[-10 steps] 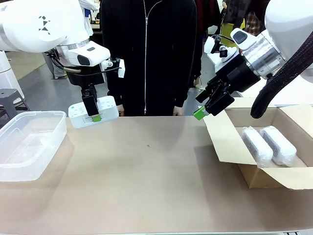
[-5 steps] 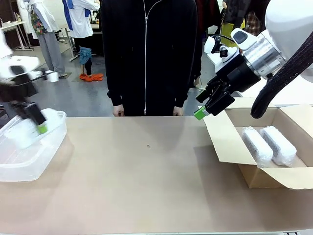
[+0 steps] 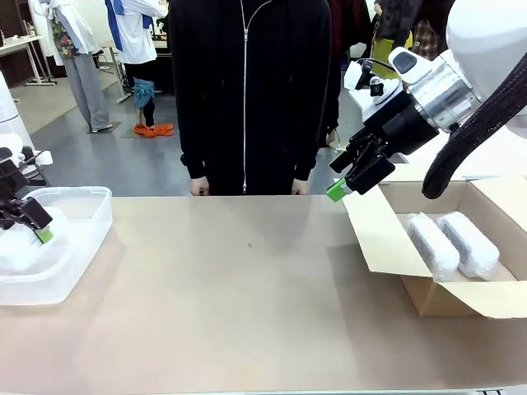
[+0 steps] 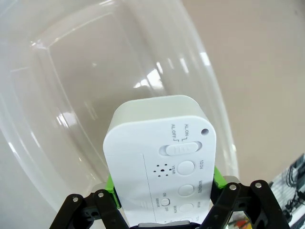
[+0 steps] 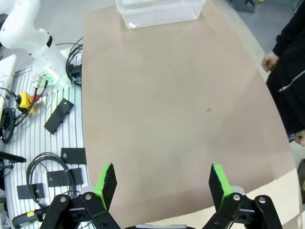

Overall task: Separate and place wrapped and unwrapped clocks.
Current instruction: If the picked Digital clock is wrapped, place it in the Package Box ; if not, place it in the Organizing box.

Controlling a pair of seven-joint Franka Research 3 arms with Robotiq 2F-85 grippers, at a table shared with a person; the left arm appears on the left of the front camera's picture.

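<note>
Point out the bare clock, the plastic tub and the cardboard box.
Bare clock [image 4: 162, 152]: left wrist view, button face.
Plastic tub [image 3: 90, 216]: front view, right wall.
Cardboard box [image 3: 380, 239]: front view, open flap.

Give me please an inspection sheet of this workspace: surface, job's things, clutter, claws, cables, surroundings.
Surface: brown table, small dark speck mid-table.
Job's things: two wrapped clocks side by side in the cardboard box; bare white clock held over the clear tub.
Clutter: nothing seen.
Claws: left claw shut on the bare clock; right claw open, above the box flap.
Cables: black sleeved hose on right arm.
Surroundings: person at far edge.
</note>
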